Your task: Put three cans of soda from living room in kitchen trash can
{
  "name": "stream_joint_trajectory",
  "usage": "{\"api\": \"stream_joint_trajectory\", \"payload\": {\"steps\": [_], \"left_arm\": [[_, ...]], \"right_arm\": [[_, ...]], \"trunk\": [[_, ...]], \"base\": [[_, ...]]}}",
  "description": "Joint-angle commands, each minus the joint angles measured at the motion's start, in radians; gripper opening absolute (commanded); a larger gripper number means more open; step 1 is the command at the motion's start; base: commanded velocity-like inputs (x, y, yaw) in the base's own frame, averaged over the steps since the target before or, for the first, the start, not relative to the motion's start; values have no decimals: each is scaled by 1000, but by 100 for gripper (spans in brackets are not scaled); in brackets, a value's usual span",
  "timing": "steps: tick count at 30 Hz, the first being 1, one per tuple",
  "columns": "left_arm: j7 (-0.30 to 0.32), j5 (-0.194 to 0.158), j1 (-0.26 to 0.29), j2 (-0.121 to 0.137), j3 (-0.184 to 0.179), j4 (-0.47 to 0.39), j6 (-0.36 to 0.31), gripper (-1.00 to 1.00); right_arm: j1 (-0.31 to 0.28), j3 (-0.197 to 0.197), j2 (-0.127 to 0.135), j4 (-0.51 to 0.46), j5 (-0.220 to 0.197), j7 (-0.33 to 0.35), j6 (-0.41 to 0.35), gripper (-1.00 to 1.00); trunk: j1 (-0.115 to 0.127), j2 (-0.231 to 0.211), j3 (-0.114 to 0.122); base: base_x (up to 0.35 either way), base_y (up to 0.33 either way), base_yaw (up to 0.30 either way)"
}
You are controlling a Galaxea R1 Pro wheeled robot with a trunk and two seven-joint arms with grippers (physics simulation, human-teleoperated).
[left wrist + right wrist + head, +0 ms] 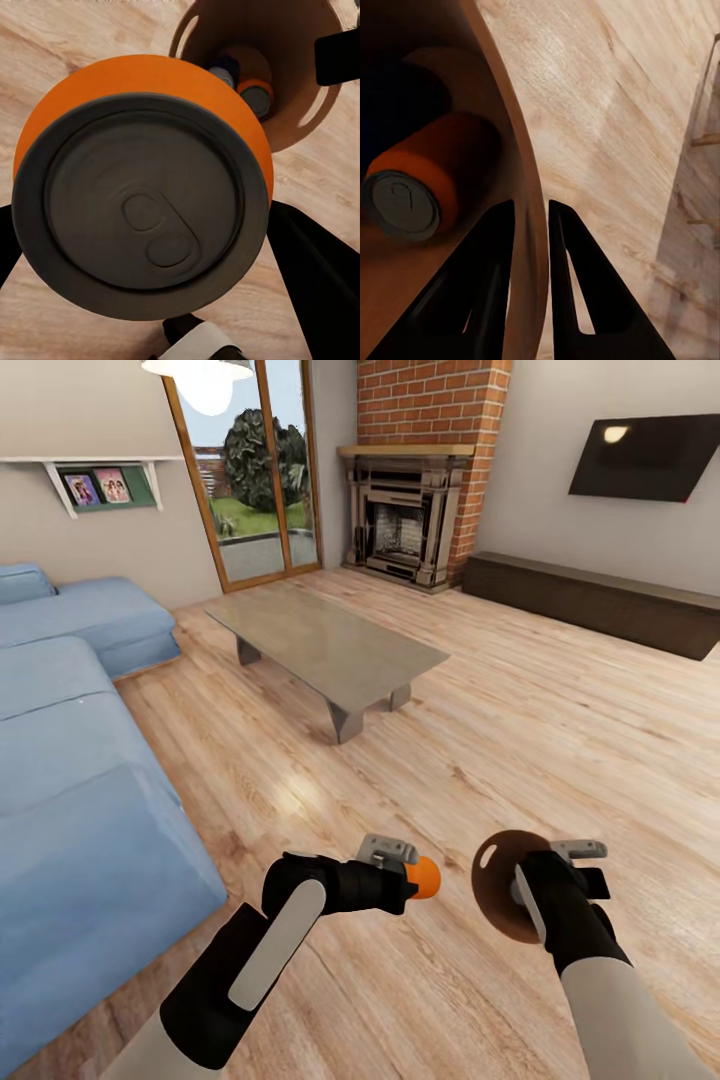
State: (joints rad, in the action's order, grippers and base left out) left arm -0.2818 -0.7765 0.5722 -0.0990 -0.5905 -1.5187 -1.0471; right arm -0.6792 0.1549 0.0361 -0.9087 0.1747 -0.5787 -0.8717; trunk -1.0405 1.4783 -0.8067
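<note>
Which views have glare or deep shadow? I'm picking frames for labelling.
Head view: ceiling lamp blown out white, a sheen patch on the wood floor, a lamp reflection on the TV. Right wrist view: the bin interior falls into near-black shadow around the can inside. Left wrist view: evenly lit, held can sharp.

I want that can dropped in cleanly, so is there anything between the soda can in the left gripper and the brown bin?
Nothing: in the head view only bare wood floor shows between the can and the bin.

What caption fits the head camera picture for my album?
In the living room, the left claw holds an orange soda can beside the brown bin gripped by the right claw.
</note>
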Motion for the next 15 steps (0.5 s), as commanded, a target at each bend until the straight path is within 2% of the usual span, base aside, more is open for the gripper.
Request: {"api": "stream_joint_trajectory", "payload": {"steps": [1,4,10,15], "left_arm": [[0,1,0,0,0,0,0,-100],[5,0,0,-1,0,0,0,-100],[7,0,0,-2,-6,0,0,-100],[21,0,0,-2,-20,3,0,-100]], "right_arm": [[0,-2,-1,10,23,2,3,-100],[-1,-5,-9,43,24,2,38,-100],[-3,-6,-16,75,24,3,50,-100],[-3,-7,-41,82,24,3,53,-100]], "trunk": [[4,-7,3],[15,-28,13],[38,-70,32],[58,-105,47]], "base": [[0,0,0],[0,0,0],[0,0,0],[0,0,0]]}}
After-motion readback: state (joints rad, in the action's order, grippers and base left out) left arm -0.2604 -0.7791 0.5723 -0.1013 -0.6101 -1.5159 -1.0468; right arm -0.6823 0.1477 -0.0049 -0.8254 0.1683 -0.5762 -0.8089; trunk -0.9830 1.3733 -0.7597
